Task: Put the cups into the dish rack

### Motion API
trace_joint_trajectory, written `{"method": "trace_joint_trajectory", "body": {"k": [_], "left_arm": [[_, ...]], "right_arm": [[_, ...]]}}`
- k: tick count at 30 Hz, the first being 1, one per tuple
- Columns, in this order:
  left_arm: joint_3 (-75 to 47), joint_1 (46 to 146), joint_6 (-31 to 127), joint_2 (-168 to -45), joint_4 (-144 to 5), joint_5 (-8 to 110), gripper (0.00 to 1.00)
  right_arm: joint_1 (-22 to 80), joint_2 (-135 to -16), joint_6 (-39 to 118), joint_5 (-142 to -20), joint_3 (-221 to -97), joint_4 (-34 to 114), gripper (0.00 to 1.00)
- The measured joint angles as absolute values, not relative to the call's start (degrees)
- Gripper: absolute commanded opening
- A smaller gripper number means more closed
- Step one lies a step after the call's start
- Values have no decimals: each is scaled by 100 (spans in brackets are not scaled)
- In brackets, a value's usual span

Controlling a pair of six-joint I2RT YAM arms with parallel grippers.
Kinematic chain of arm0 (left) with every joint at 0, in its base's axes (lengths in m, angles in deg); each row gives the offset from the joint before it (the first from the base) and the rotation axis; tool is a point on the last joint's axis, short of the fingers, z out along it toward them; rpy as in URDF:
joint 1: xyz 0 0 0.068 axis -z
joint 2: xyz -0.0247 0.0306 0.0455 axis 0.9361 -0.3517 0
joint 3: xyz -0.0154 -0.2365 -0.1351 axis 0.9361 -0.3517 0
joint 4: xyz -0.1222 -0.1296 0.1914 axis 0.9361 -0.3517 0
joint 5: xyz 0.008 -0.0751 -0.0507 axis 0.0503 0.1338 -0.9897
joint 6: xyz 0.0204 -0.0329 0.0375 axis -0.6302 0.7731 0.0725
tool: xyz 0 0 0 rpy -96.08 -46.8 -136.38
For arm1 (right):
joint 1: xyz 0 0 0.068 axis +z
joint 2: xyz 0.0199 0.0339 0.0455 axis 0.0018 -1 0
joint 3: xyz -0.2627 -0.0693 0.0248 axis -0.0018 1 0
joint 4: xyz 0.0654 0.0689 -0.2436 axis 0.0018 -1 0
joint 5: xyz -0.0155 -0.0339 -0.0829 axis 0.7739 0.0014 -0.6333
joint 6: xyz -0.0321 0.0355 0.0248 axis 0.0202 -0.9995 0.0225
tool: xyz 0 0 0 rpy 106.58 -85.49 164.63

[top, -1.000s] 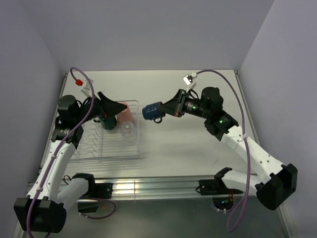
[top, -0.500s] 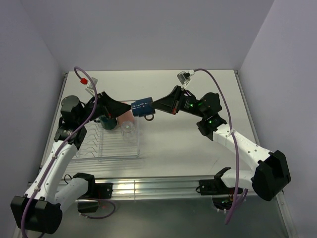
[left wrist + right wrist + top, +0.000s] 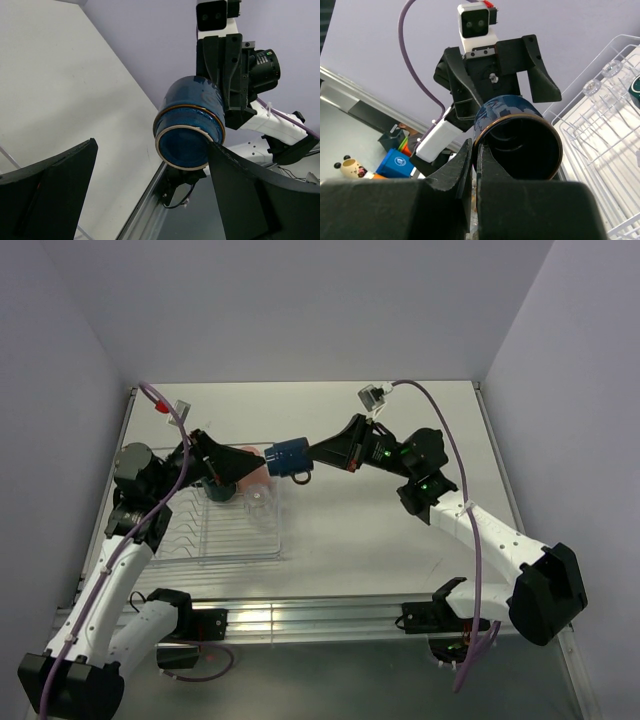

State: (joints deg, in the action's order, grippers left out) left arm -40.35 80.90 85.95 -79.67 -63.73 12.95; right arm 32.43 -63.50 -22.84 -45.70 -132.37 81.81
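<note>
Your dish rack [image 3: 215, 556] already holds the dark teal mug [image 3: 222, 487], the salmon-pink tumbler [image 3: 256, 470] and two clear glasses [image 3: 258, 501] that I can make out. The navy mug [image 3: 288, 457] is not yet loaded: your right hand [image 3: 308, 453] is clenched on its rim, holding it sideways in the air just past the rack's right edge, while your left hand [image 3: 248, 462] gapes wide towards it. No brand or writing is readable on the mug or rack.

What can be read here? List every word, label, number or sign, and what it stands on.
No text is legible in any view.
On the blue box, right wrist view: a round white emblem, too blurred to read.
On the navy mug: no lettering shows.
</note>
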Motion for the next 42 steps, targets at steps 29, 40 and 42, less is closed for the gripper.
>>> {"method": "trace_joint_trajectory", "body": {"k": [29,40,42], "left_arm": [[-4345,8393,9377,-8625,-5175,454,99],[-4345,8658,9521,-8767,-4841,602,99],[-4345,8730,9548,-8813,-4808,646,98]], "right_arm": [[3188,-6610,-2476,-4516,-13123,8476,0],[3254,-6800,-2562,-4511,-13123,8642,0],[3254,-6807,-2568,-4511,-13123,8644,0]]}}
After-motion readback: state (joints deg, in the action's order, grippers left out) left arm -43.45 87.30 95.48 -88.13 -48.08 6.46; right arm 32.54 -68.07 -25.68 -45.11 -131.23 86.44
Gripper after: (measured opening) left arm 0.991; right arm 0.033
